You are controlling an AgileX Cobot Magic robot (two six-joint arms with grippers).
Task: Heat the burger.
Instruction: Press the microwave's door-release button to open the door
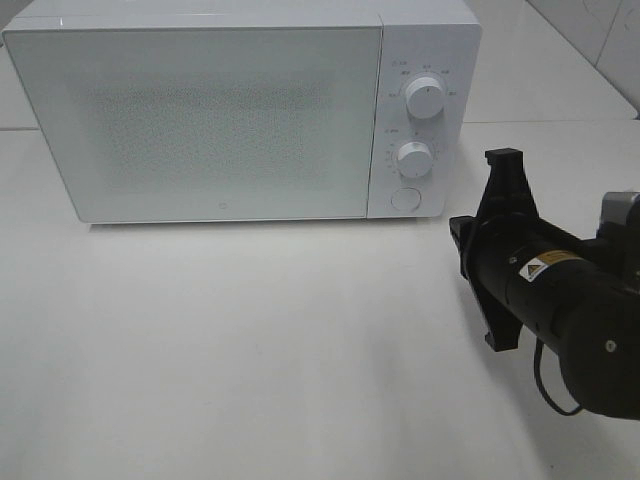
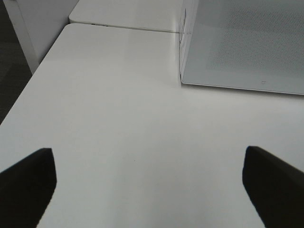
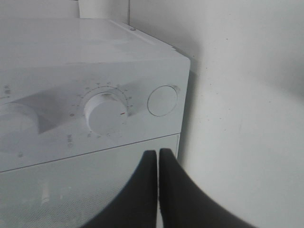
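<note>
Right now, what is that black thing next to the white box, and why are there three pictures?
It is a robot with two arms. The black thing is its right arm. Each arm ends in a gripper, like a pinching hand. One picture comes from a camera up high. The other two come from small cameras on the arms' wrists. The white box is a microwave with its door closed, standing on a white table. The left gripper is open and holds nothing. The right gripper is shut, empty, and faces a knob on the microwave. No burger shows in any picture.
</note>
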